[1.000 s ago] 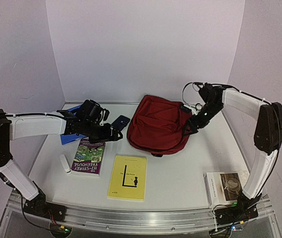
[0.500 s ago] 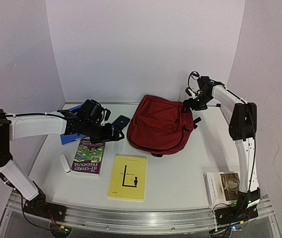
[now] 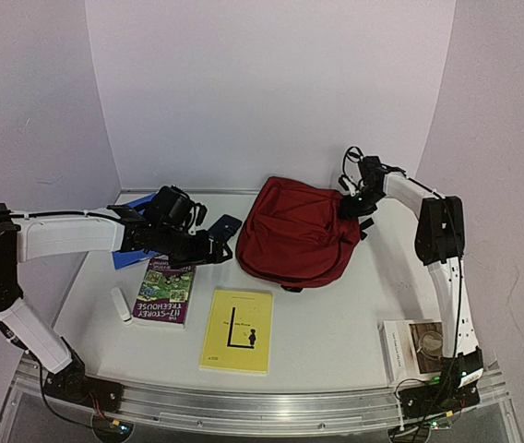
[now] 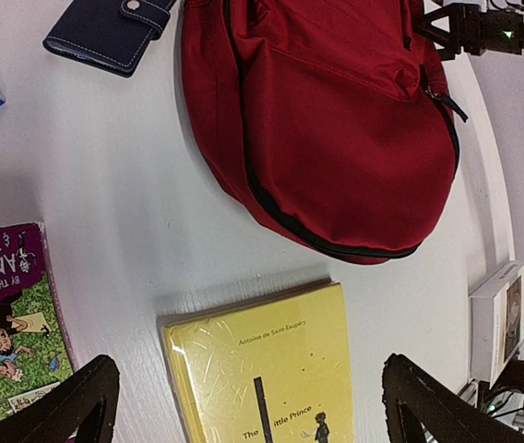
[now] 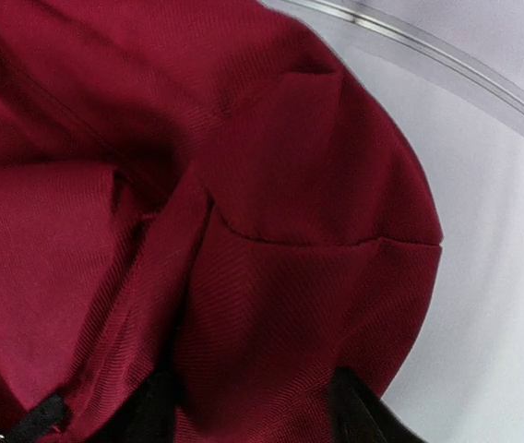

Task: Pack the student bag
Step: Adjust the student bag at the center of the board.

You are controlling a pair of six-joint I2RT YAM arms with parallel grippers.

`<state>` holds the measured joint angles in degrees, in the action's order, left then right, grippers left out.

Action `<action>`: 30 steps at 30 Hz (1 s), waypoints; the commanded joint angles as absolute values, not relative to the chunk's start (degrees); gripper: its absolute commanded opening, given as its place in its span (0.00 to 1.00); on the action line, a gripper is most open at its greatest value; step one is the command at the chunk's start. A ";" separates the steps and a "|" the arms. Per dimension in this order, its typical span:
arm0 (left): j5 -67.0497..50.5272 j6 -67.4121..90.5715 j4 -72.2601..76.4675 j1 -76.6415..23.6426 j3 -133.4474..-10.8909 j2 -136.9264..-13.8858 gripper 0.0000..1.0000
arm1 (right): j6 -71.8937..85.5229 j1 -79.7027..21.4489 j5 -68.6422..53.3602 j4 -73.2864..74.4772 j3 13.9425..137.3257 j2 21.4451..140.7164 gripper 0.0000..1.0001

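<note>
Clearance first: student bag (image 3: 294,233) lies flat on table (image 3: 336,314), just past centre toward 12 o'clock. Its far edge is close to the back wall (image 3: 271,92), and its 1 o'clock corner is well short of the table's right edge. Bare strip between bag and yellow book (image 3: 236,330) at 6 o'clock. More open top at 4 o'clock, up to white boxed book (image 3: 417,347) at the near right corner. 9 o'clock side is crowded: navy wallet (image 3: 226,226), blue folder (image 3: 122,258), purple-green book (image 3: 165,292), white tube (image 3: 121,305).

Left gripper (image 3: 212,247) hovers beside the wallet, jaws wide apart, nothing between them. Same as a second ago.

Right gripper (image 3: 352,196) has moved from the bag's 3 o'clock flank to its 1 o'clock corner; that arm now stands steeper. Its fingers (image 5: 352,413) straddle a fold of red fabric, narrower than before; can't tell if they pinch it. Bag and books haven't shifted.

White tabletop, pale lilac walls behind and at both sides, aluminium rail (image 3: 262,399) along the near edge.
</note>
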<state>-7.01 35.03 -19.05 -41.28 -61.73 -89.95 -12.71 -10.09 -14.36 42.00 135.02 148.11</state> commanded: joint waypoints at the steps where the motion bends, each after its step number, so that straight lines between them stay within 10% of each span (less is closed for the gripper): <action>1: -5.20 35.83 -19.39 -41.50 -62.53 -87.71 1.00 | -11.92 -7.75 -13.12 41.04 130.74 146.70 0.35; 6: -4.81 35.47 -19.18 -41.48 -62.58 -87.92 1.00 | -8.79 -2.94 -13.94 40.61 119.04 140.55 0.00; 13: -5.95 34.23 -18.47 -41.49 -64.62 -91.72 1.00 | 1.17 -0.48 -21.53 33.66 91.78 123.14 0.01; 20: -11.52 34.26 -15.23 -41.59 -67.21 -96.73 1.00 | 1.28 -2.64 -32.00 33.11 78.24 110.74 0.69; 30: -18.94 35.89 -9.43 -45.34 -72.44 -106.75 0.92 | -21.78 -3.60 -25.22 35.86 74.90 100.30 0.90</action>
